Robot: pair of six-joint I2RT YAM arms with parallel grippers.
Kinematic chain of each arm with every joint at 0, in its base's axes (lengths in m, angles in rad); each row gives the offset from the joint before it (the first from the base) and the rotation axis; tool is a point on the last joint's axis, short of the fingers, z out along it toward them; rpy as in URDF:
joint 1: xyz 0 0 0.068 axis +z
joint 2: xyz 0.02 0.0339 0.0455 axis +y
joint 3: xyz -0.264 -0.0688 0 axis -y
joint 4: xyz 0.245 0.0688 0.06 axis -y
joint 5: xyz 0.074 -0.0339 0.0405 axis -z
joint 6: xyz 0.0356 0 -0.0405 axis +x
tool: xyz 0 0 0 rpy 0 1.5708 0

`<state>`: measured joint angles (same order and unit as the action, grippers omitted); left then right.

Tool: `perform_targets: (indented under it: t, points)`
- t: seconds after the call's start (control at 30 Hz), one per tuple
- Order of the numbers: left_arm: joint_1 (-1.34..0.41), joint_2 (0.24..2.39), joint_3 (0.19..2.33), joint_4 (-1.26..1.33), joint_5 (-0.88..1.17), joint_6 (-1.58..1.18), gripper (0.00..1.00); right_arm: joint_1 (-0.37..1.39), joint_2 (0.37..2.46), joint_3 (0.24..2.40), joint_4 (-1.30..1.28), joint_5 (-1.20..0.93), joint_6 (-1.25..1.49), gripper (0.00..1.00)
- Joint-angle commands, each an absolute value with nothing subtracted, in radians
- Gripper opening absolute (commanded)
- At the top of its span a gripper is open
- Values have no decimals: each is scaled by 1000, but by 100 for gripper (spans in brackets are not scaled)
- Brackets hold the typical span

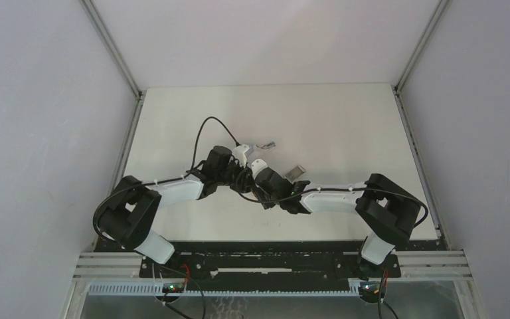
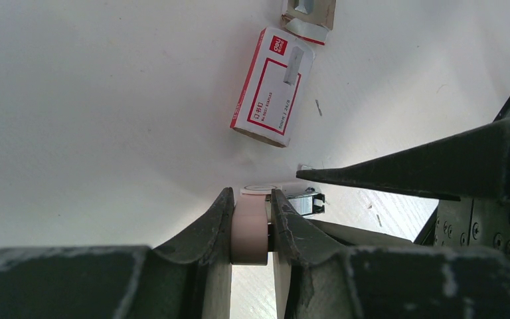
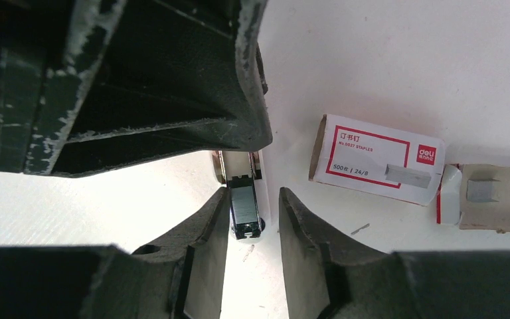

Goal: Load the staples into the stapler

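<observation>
The stapler (image 2: 249,236) is pinched by the left gripper (image 2: 250,199); the staples (image 3: 244,209) are straddled by the right gripper (image 3: 254,199) — narrowly spread, 1 finger clear (box (image 3: 378,159) nearby).

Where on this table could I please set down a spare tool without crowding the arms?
The far strip of the table beyond the staple box, and its far-right corner, are bare. The middle is crowded: the left gripper and right gripper meet at the stapler, box alongside.

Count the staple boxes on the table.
1: the red-and-white box lies on the table beside the right gripper, its tray slid out. Others may be hidden.
</observation>
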<state>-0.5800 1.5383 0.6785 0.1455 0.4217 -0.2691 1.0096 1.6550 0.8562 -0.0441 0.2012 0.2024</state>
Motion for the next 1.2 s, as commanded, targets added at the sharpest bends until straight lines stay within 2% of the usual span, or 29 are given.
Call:
perform_targets:
  t: [0.0,0.27,0.47,1.17]
  points:
    - [-593,1564,692,73,435,-255,17,1013,1600,853,-26,221,210,34]
    - [-576,1528,669,85,385,-303,17,999,1522,853,-63,228,239,37]
    - [-454,1479,573,168,378,-443,16,945,1436,827,-80,205,267,38]
    - [-477,1207,622,-221,-76,-407,20,820,1323,658,0,135,301,37]
